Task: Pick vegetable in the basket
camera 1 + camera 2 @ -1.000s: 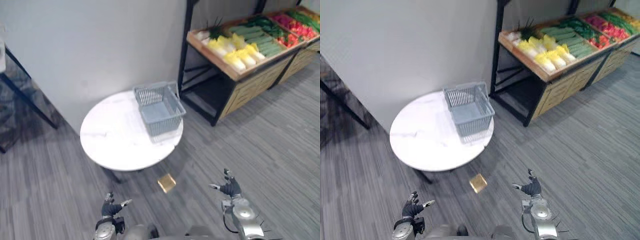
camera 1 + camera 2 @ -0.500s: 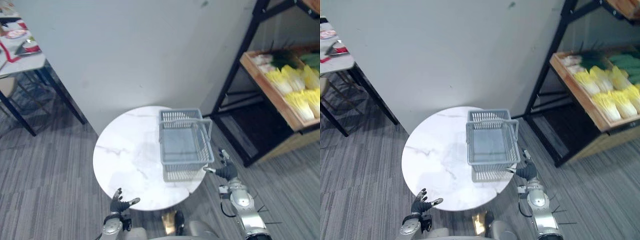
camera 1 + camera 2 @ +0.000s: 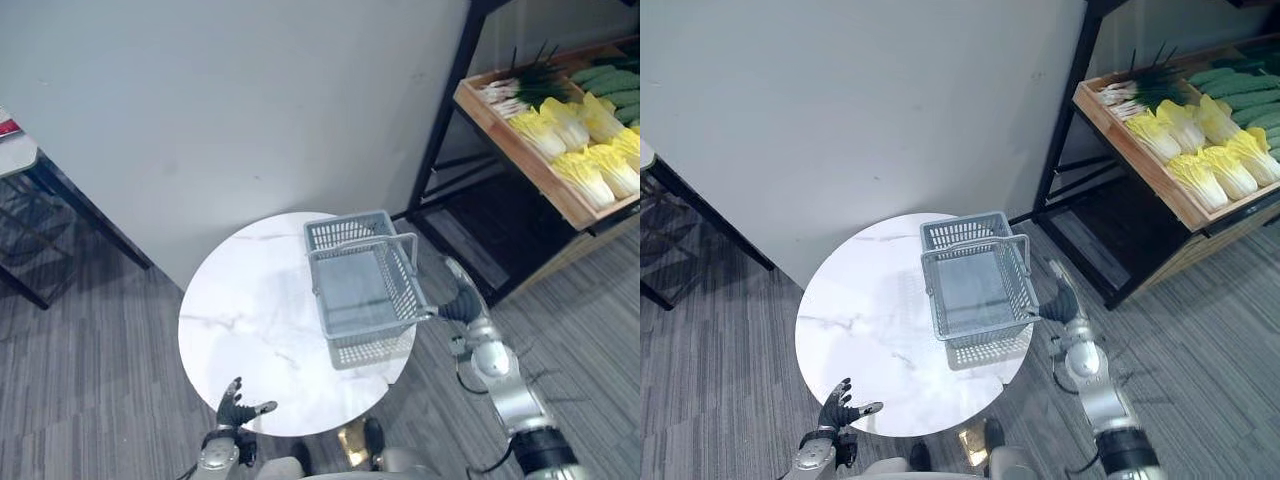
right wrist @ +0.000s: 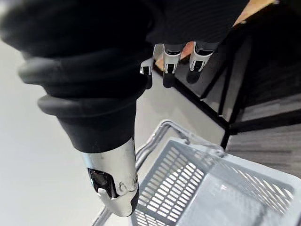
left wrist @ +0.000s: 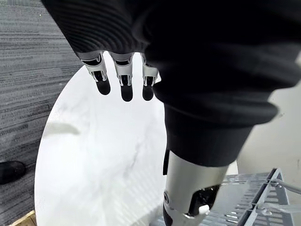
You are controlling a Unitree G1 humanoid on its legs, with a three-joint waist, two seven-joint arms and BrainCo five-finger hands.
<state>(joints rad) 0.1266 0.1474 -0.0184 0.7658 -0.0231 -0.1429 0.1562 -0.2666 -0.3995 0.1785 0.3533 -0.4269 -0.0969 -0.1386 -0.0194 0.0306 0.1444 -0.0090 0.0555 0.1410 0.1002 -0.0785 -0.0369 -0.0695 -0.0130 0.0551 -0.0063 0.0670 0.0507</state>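
Right hand (image 3: 1062, 303), fingers straight, just beside basket (image 3: 985, 343) at table's (image 3: 855, 330) right edge; left hand (image 3: 837, 408) spread; shelf crate (image 3: 1132, 152) holds cabbages (image 3: 1200, 165).

basket (image 3: 372, 348): 1 | round table (image 3: 250, 330): 1 | vegetable shelf (image 3: 515, 160): 1

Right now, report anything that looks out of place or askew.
The grey basket sits empty near the round table's right edge, one corner about at the rim. A small tan block lies on the floor by the table's near side, partly hidden. Nothing looks spilled or damaged.
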